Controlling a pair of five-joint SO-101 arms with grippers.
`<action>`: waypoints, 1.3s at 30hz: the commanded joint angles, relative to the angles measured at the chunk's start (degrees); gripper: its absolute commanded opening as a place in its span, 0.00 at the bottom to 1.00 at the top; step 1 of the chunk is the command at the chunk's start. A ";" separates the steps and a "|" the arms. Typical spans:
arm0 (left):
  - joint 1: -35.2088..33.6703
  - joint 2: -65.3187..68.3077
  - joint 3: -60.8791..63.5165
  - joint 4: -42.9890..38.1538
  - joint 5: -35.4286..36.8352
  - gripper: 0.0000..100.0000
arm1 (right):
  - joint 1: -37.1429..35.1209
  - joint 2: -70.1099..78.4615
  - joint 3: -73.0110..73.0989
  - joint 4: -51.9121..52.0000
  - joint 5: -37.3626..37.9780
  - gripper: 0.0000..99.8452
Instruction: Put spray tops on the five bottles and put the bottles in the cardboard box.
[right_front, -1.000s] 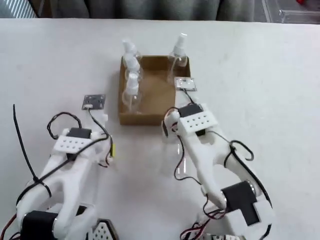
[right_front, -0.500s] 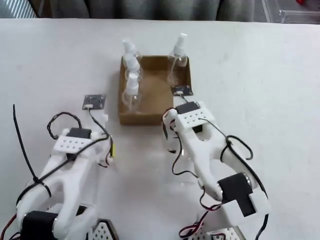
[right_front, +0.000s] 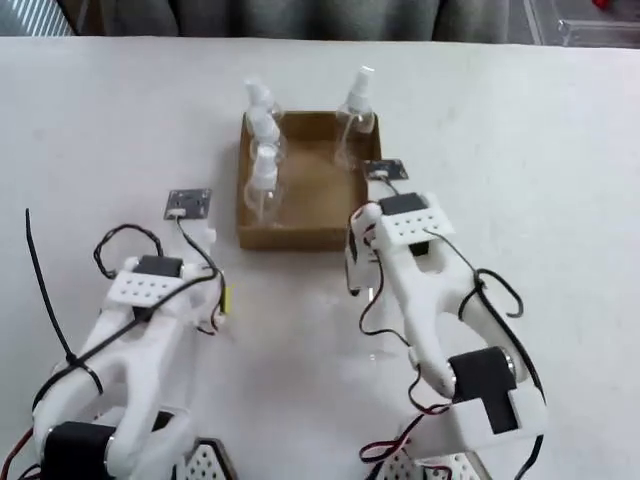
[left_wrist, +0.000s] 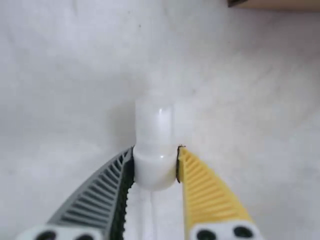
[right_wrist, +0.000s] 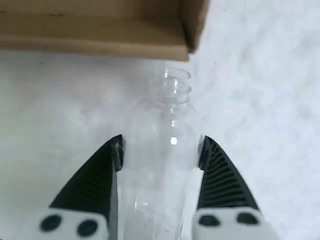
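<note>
white table (right_front: 520, 120), both arms over its lower half in the high view. left arm (right_front: 140, 310) at lower left. right arm (right_front: 430, 290) at lower right, its wrist by the lower right corner of the cardboard box (right_front: 300, 238). box sits upper centre.

four capped bottles (right_front: 262, 180) stand upright in the box: three in a row along the left wall, a fourth bottle (right_front: 357, 112) at the upper right corner.

right jaws part open, clamped on the body of a clear uncapped bottle (right_wrist: 170, 120). its open neck points at the box's outer corner, near but apart.

left jaws nearly closed, pinching a white spray top (left_wrist: 155, 125) over bare table, left of the box's lower left corner.
</note>
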 joint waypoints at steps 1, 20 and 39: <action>-0.40 0.04 -2.55 -0.79 -0.53 0.02 | 1.98 -7.52 -3.60 4.44 2.64 0.02; -0.40 0.04 -2.55 -0.79 -0.53 0.02 | 2.15 -40.22 9.41 -2.42 2.81 0.02; -0.40 0.04 -2.46 -0.53 -0.62 0.02 | 2.33 -58.59 27.08 -38.99 2.90 0.02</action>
